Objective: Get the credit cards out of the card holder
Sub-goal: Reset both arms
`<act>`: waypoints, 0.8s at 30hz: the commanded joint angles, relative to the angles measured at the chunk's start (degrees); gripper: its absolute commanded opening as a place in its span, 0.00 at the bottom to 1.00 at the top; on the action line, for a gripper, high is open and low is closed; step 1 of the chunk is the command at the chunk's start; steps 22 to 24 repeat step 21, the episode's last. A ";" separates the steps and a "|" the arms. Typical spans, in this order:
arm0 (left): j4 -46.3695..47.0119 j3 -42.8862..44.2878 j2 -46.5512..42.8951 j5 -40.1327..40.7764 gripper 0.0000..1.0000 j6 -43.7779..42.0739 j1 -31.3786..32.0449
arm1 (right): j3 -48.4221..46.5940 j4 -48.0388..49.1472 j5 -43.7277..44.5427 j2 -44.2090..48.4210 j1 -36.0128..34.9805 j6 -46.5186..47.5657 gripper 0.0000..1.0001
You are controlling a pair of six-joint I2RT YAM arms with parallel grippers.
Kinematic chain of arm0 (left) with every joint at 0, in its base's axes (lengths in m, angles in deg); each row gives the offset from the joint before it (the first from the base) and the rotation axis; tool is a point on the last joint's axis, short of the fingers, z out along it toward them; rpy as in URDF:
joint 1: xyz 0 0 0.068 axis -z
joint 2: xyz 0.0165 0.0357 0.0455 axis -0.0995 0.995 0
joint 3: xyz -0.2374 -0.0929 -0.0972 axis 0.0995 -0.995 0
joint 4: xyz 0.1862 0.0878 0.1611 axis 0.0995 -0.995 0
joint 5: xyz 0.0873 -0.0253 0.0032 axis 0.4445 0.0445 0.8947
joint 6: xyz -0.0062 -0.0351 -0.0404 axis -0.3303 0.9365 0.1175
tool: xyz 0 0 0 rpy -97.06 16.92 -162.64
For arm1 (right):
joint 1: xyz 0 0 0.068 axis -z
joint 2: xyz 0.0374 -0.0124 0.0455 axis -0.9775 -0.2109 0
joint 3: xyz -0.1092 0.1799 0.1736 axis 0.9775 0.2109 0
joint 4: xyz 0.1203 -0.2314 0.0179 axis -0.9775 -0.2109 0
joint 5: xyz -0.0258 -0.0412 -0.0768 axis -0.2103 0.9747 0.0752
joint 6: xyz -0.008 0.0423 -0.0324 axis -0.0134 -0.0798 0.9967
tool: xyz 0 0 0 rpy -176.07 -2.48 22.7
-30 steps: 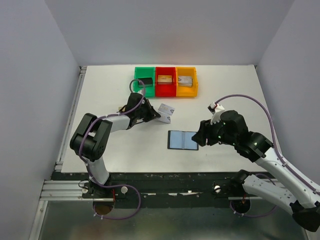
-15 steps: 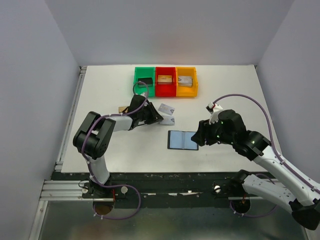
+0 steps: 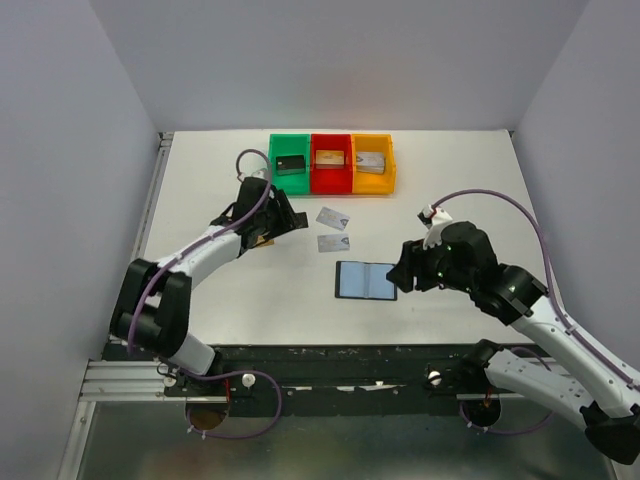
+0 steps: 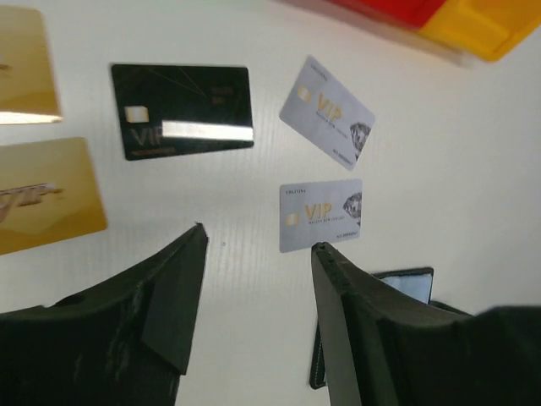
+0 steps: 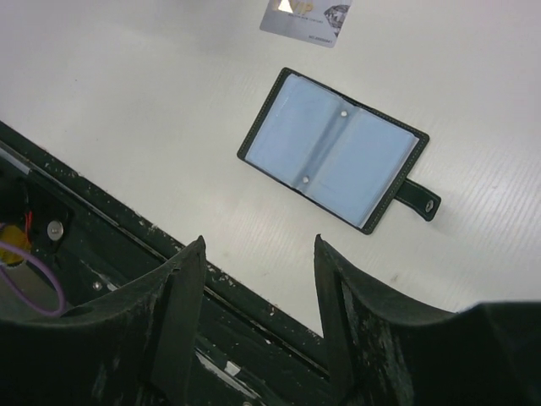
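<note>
The holder (image 5: 334,161) lies open and flat just ahead of my right claw (image 5: 259,241), which hangs over it with its jaws roughly half apart and nothing between them. Both bluish pockets look bare to me, but the gloss could hide a last card, so calling the job done on this view is my first risk. If I drop in to check, a finger could catch the strap (image 5: 420,197) and flip the holder shut, or shove it into the near silver card (image 5: 306,19) beyond it. My left claw (image 4: 258,241) is likewise parted and empty. The near silver card sits just off its right fingertip, with the far silver card (image 4: 327,112) and black card (image 4: 182,110) ahead and the gold cards (image 4: 46,194) to its left. Any low sweep there would scatter them or slide one under another.
</note>
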 commanded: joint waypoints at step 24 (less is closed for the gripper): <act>-37.39 -2.78 -31.52 24.00 0.99 0.44 -1.96 | 5.82 -0.49 25.33 10.70 0.15 -6.63 0.68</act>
